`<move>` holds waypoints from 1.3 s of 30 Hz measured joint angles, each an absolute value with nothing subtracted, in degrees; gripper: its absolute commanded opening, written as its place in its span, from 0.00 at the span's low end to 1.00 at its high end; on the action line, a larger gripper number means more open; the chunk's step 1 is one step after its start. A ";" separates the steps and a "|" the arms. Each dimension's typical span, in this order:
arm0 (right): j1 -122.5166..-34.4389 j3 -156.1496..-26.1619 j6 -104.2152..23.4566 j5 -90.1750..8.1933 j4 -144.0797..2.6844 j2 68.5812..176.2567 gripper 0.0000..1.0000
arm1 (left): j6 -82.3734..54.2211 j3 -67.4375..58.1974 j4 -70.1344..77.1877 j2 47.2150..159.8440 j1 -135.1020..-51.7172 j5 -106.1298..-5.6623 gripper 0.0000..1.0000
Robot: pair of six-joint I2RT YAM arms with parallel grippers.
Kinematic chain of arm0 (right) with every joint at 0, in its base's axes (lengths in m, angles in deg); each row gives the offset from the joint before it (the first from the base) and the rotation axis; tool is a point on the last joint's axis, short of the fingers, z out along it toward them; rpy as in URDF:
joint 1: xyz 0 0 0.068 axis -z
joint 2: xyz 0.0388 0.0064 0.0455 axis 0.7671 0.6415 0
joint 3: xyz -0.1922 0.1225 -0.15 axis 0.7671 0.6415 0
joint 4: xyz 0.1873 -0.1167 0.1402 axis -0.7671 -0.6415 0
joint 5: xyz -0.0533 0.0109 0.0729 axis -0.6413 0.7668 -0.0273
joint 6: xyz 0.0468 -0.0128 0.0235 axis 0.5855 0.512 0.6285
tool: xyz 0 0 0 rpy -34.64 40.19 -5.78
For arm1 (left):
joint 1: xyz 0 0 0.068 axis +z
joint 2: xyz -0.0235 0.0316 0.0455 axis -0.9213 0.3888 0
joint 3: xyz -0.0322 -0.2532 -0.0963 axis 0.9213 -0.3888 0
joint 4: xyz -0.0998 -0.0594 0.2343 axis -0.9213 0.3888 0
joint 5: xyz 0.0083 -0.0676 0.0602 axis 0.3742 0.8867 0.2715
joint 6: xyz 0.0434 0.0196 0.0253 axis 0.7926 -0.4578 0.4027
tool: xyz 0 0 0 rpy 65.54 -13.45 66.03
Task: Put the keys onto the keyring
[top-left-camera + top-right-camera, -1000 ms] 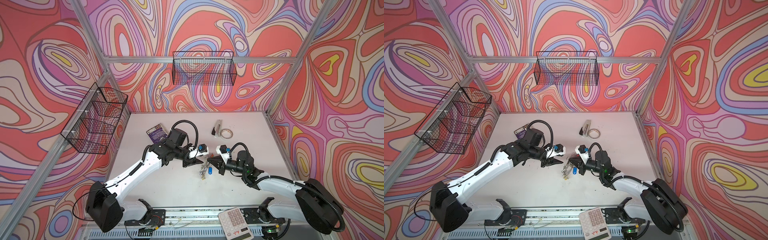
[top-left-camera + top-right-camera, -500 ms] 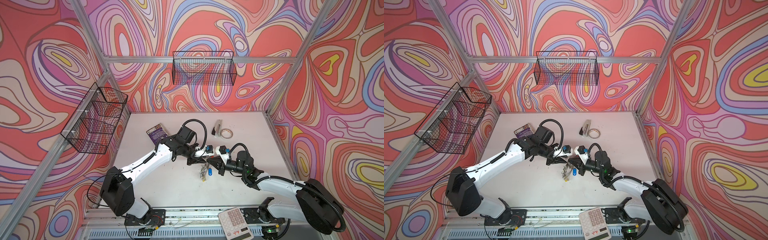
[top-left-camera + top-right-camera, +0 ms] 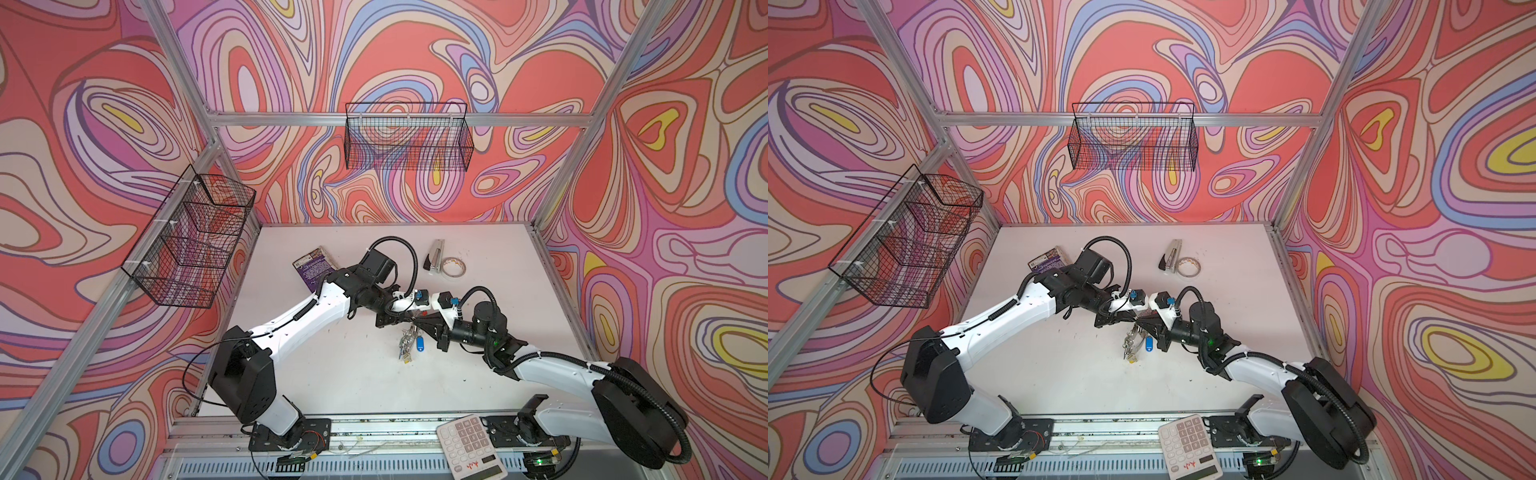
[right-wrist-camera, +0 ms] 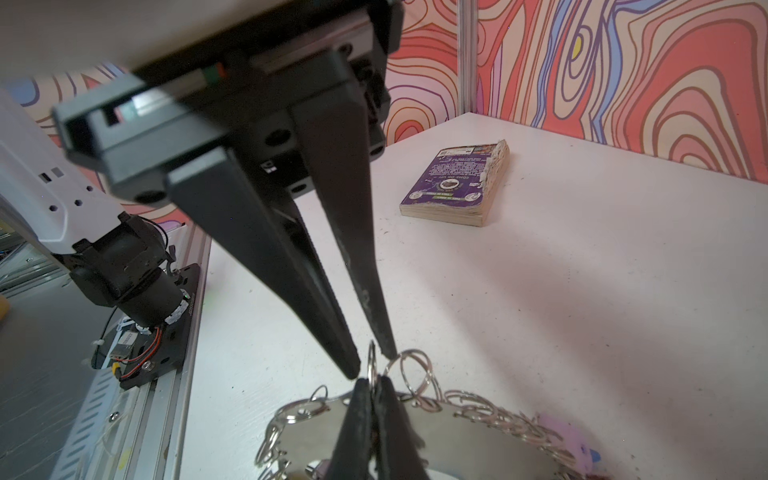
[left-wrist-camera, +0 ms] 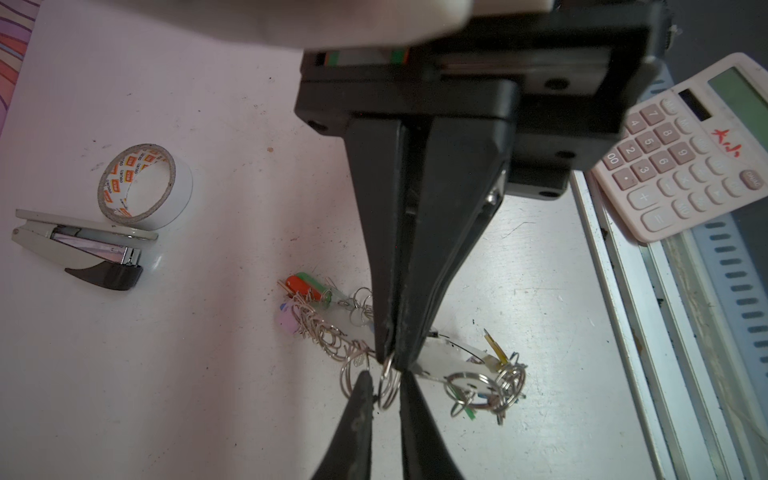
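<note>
The keyring [image 3: 409, 345] hangs in mid-table as a grey metal plate [image 4: 457, 436] edged with small rings and red, green, yellow and blue pieces. My right gripper [image 4: 374, 380] is shut on one small ring [image 4: 372, 361] at the plate's rim and holds the bunch up. My left gripper [image 5: 385, 376] meets it tip to tip. Its fingers stand a narrow gap apart on either side of that same ring [image 5: 388, 386], and I see no contact. Both top views show the two grippers [image 3: 1136, 322] meeting above the bunch. I cannot make out the keys in the bunch.
A whitish tape roll [image 3: 453, 268] and a stapler [image 3: 434, 257] lie at the back right, and a purple book [image 3: 311, 268] at the back left. A pink calculator [image 3: 471, 446] rests on the front rail. Wire baskets [image 3: 191, 241] hang on the left and back walls.
My left arm has swung right until its tips reached the right gripper, and its jaws have narrowed around the small ring. The right arm and the bunch have stayed put.
</note>
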State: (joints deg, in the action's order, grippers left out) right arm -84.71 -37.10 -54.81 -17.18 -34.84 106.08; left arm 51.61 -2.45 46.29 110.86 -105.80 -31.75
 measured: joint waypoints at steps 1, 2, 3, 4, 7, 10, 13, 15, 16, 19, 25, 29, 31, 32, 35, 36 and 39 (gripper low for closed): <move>-84.71 -37.10 -54.81 -17.18 -34.90 106.08 0.00 | 51.70 -2.25 46.36 111.05 -105.82 -31.77 0.13; -84.71 -37.10 -54.81 -17.18 -34.99 106.08 0.00 | 51.83 -2.12 46.44 111.16 -105.82 -31.77 0.12; -84.71 -37.10 -54.81 -17.18 -35.06 106.08 0.00 | 51.87 -2.03 46.55 111.19 -105.84 -31.79 0.11; -84.71 -37.10 -54.81 -17.15 -35.10 106.08 0.00 | 51.87 -1.97 46.62 111.21 -105.88 -31.88 0.10; -84.68 -37.10 -54.81 -17.15 -35.12 106.08 0.00 | 51.94 -1.49 47.12 111.45 -106.10 -31.99 0.09; -84.68 -37.10 -54.79 -17.15 -35.21 106.08 0.00 | 52.03 -1.38 47.43 111.51 -106.17 -32.12 0.04; -84.71 -37.10 -54.81 -17.13 -35.43 106.08 0.00 | 52.03 -1.33 47.65 111.62 -106.17 -32.19 0.00; -84.68 -37.10 -54.79 -17.18 -35.65 106.08 0.00 | 51.96 -1.33 47.62 111.80 -106.17 -32.12 0.00; -84.68 -37.10 -54.77 -17.20 -35.80 106.08 0.00 | 51.85 -1.33 47.58 111.84 -106.17 -32.12 0.00; -84.68 -37.10 -54.68 -17.26 -35.84 106.08 0.00 | 51.44 -1.36 47.30 111.86 -106.19 -32.14 0.00; -84.68 -37.10 -54.64 -18.36 -36.59 106.08 0.00 | 46.78 -5.47 41.66 110.27 -106.21 -32.76 0.00; -84.66 -37.21 -54.51 -18.82 -37.75 106.06 0.16 | 41.77 -10.73 35.01 107.73 -106.21 -33.08 0.00; -84.75 -37.54 -54.44 -18.82 -37.75 105.60 0.26 | 39.28 -12.59 32.37 106.90 -106.21 -33.37 0.00; -84.77 -37.76 -54.44 -18.79 -37.66 105.10 0.29 | 38.41 -13.36 31.25 106.62 -106.21 -33.48 0.00; -84.86 -38.02 -54.33 -19.03 -36.98 103.17 0.36 | 36.00 -15.80 28.39 105.53 -106.21 -34.07 0.00; -84.92 -38.02 -54.18 -19.23 -36.70 102.52 0.37 | 35.22 -16.46 27.76 105.18 -106.21 -34.29 0.00; -84.97 -38.02 -53.96 -20.08 -36.37 101.25 0.40 | 33.47 -18.36 25.88 104.04 -106.21 -34.79 0.00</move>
State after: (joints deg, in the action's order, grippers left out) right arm -84.97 -38.02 -53.96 -20.08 -36.37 101.25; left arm 33.47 -18.36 25.88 104.04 -106.21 -34.79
